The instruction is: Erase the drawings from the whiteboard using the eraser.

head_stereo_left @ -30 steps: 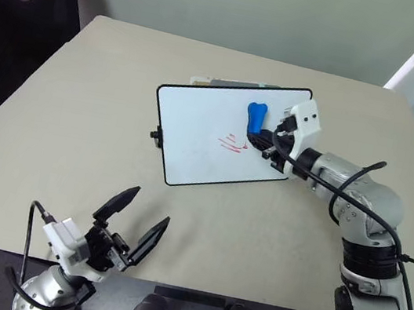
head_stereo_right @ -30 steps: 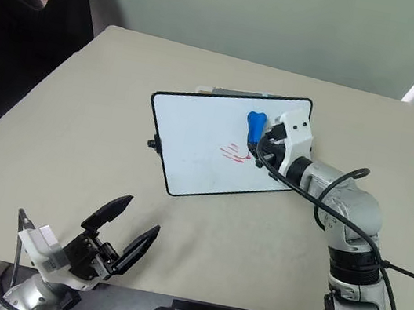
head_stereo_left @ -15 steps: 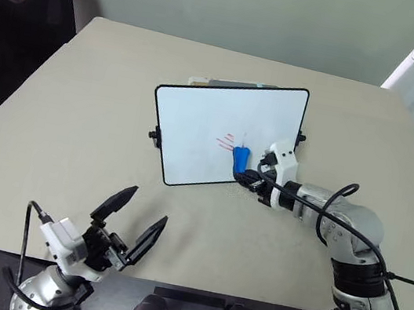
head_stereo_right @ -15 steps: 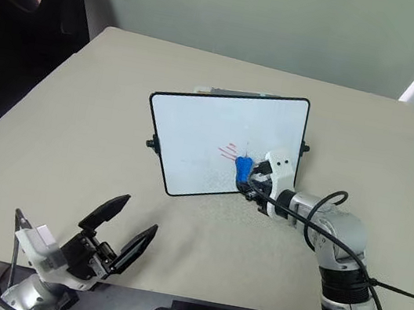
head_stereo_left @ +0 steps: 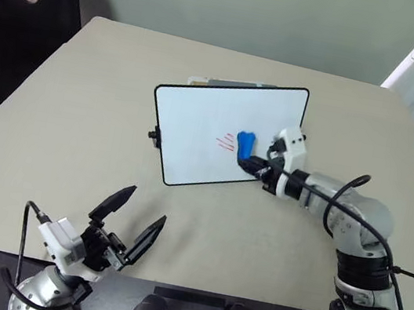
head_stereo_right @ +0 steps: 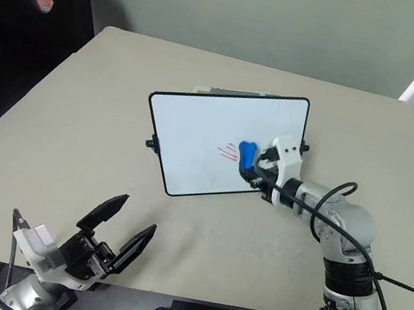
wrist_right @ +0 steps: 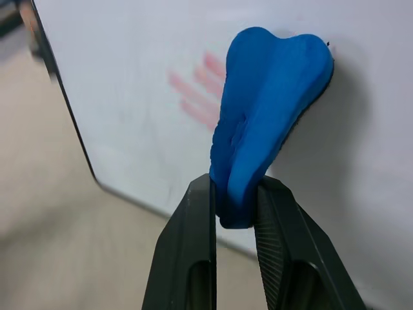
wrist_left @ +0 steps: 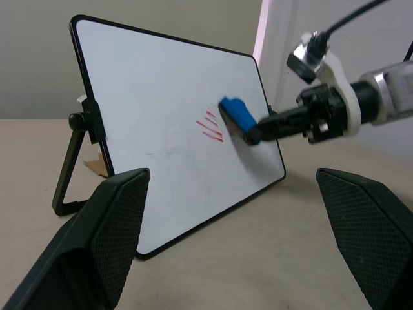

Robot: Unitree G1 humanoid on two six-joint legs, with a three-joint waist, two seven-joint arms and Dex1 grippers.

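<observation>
The whiteboard stands propped and tilted at the middle of the beige table. A few short red strokes, the drawings, sit right of its centre. My right gripper is shut on the lower end of the blue eraser. The eraser's upper end presses on the board just right of the strokes, as the right wrist view shows: eraser, drawings. My left gripper hangs open over the table's near edge, well short of the board, with nothing between its fingers.
A black folding stand props the board from behind, with a knob on the side edge. Something pale lies behind the board's top edge. A dark chair stands off the table's far left corner.
My right gripper swept the eraser down from the upper board to its lower edge, then came back up beside the red strokes. The left arm stayed put.
</observation>
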